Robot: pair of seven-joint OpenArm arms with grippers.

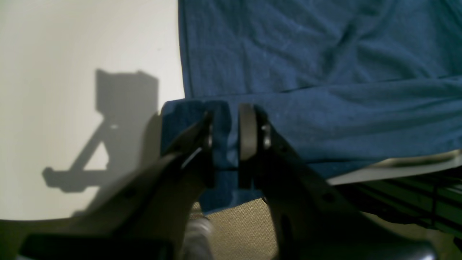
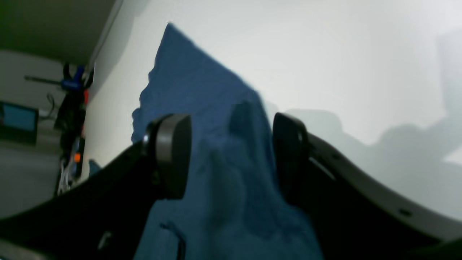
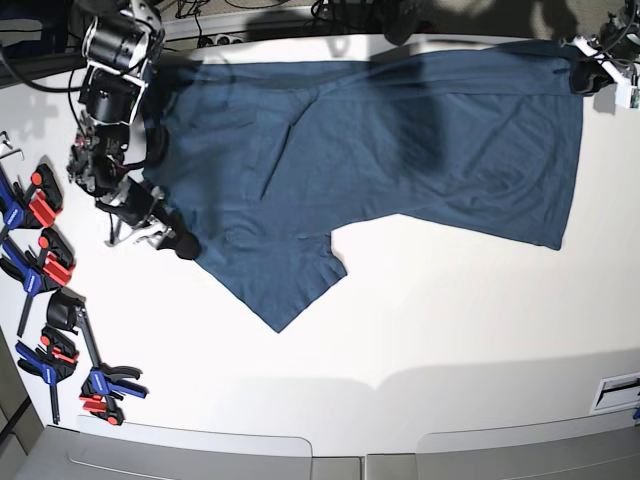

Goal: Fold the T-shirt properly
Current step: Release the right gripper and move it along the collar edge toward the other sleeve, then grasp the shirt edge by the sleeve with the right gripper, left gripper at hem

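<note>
While T-shirt (image 3: pixel 400 140) lies spread flat along far side of white worktop (image 3: pixel 450 330), left gripper (image 1: pixel 231 135) fingers hover above its hem corner at far edge. Right gripper (image 2: pixel 231 155) fingers stand spread apart astride sleeve fabric, not clamping. Clamps (image 3: pixel 45 265) at worktop edge.

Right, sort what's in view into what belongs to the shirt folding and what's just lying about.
Belongs to the job:
- dark navy-blue knit T-shirt, spread on the white table
- left gripper, empty above its hem
- right gripper, open over a sleeve

Lying about:
- blue and red spring clamps
- cables along the far edge
</note>
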